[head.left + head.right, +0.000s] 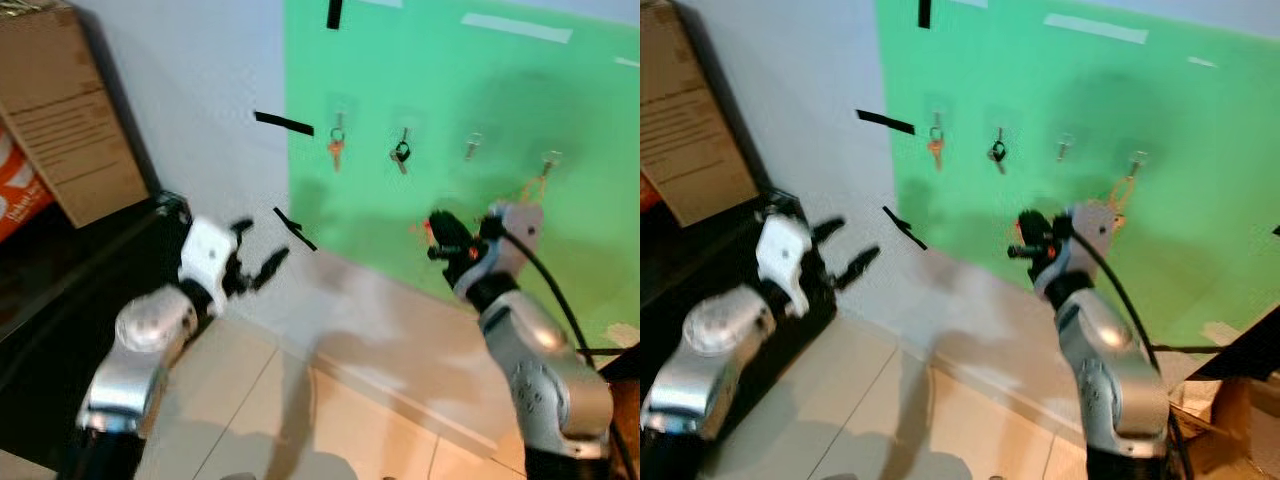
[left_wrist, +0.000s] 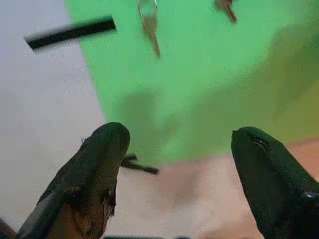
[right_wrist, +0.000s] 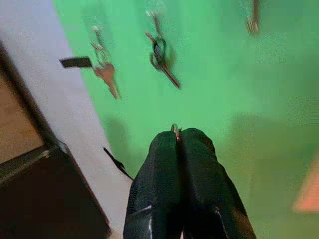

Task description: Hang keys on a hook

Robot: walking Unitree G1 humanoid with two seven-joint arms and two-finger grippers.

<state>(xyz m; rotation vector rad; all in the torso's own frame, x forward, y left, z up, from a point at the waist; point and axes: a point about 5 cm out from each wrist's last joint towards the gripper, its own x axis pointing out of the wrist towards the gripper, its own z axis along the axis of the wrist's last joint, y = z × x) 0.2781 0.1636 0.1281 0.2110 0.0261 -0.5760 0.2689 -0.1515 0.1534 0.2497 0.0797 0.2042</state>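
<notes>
Green sheeting (image 1: 450, 90) is covering most of the white wall, and I am using it as the landmark. On the green sheet I am counting four hooks in one row. Starting from the edge nearest the cardboard box, the first hook is carrying an orange key (image 1: 336, 150), the second hook is carrying a dark key bunch (image 1: 400, 156), the third hook (image 1: 472, 146) looks bare or nearly bare, and the fourth hook (image 1: 549, 159) has something thin and orange hanging below it, too blurred for me to name. Three strips of black tape (image 1: 284, 123) are sticking around the edge of the green sheet on the box side, one of them on the white wall beside it.

One cardboard box (image 1: 70, 110) is standing on a dark cabinet (image 1: 60, 290), well apart from the green sheet.

Two grippers are showing. The right gripper (image 3: 178, 137) is reaching toward the green sheet below the row of hooks, with its two fingers pressed tightly together; a small metal ring (image 3: 175, 130) is peeking out between the tips, so it is pinching the keys there. The left gripper (image 1: 255, 270) is hanging in front of the white wall beside the green sheet, fingers spread wide with nothing between them.
</notes>
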